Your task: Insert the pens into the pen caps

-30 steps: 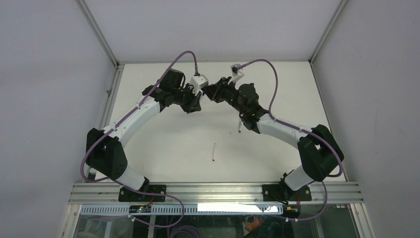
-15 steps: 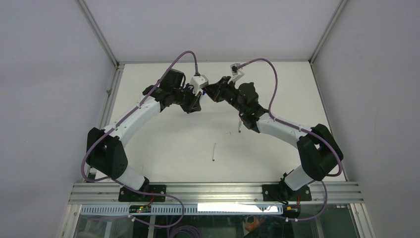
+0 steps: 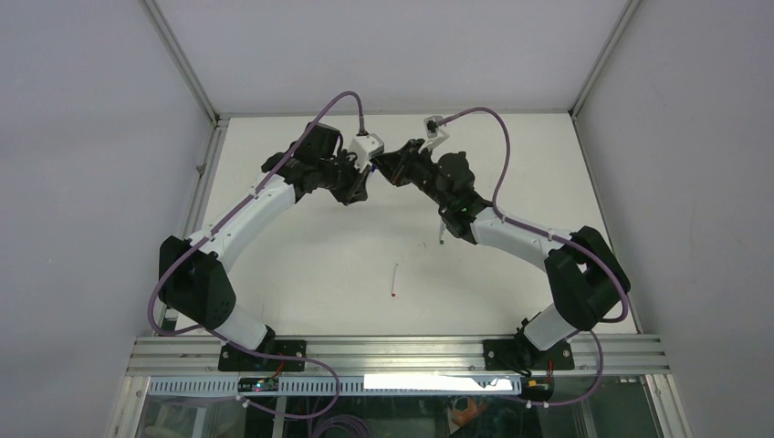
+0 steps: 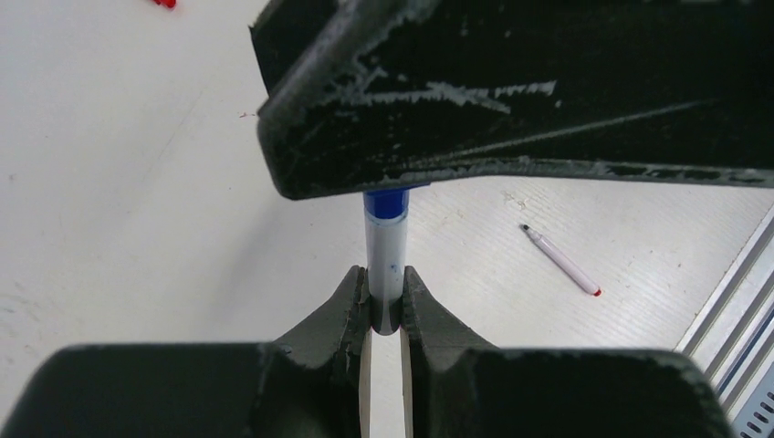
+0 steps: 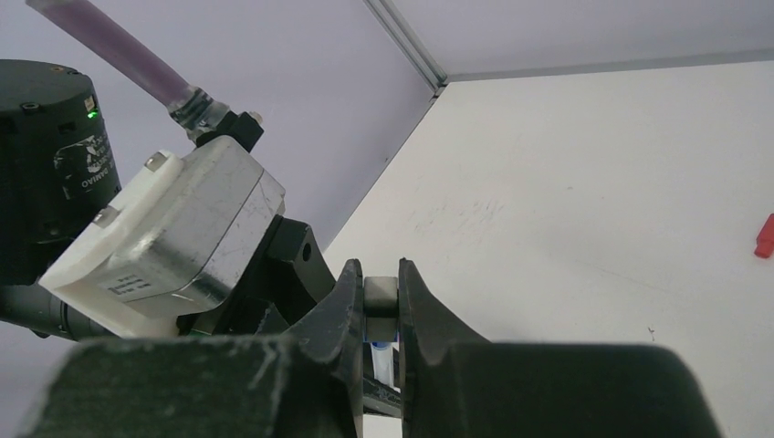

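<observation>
Both arms reach to the far middle of the flat white table (image 3: pixel 301 265). You have the two tools meeting nose to nose there.

Left gripper (image 4: pixel 384 279): the fingers are pressed in on the lower end of a thin white-grey stick pen with blue smudges (image 4: pixel 383 248). The pen stands upright in the left wrist view, with no gap between pads and barrel.

Right gripper (image 5: pixel 379 274): the fingers are drawn tight on a small grey-looking block, with a sliver of blue just under it. In the left wrist view a stubby blue plastic cap (image 4: pixel 387 203) meets the top end of the held pen and runs up behind the right tool's black finger. The right tool is therefore clamped on the blue cap. You cannot tell how far the pen is seated inside, because the finger hides the joint.

On the table:
- A thin white-grey stick pen with a red tip (image 3: pixel 394 280) lies loose near the middle, well apart from both tools, with its red end toward the bases.
- Another thin stick (image 3: pixel 441 235) shows just beside the right forearm, partly hidden and too small to read its colour.
- A stubby red plastic cap (image 5: pixel 765 236) lies on the surface off to one side of the right tool, apart from it.
</observation>
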You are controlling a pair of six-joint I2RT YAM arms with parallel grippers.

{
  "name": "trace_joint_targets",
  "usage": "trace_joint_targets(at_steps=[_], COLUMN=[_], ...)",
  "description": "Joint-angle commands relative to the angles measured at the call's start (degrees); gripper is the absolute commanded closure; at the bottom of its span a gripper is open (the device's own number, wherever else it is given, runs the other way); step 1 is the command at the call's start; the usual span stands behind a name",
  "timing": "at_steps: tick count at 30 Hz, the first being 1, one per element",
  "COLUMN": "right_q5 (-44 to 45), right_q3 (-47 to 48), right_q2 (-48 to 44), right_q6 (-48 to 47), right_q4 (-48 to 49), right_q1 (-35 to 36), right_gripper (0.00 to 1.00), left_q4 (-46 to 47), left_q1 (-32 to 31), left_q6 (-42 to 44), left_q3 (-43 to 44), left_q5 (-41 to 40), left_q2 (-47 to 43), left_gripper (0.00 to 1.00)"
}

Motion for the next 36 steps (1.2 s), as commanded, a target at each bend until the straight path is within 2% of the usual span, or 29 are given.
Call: trace_joint_targets(at_steps=[1, 18, 36], right_q5=[-0.5, 0.5, -1.2], right_q3=[0.7, 0.3, 3.7], right_q2=[2.3, 6.1, 10.4], right_q6=[-0.5, 0.4, -0.2], right_q4=[-4.4, -6.0, -13.8], right_q1=[2.4, 7.6, 10.1], right_gripper=[1.0, 1.0, 1.0], left_q4=[7.5, 13.1, 24.7], left_q1=[-0.5, -1.3, -1.2], left_q6=[-1.2, -2.0, -4.7], left_q3=[6.3, 7.9, 2.5], left_q5=[-1.5, -4.3, -5.2], left_q2=[-3.6, -6.0, -11.9], left_gripper=[1.0, 1.0, 1.0])
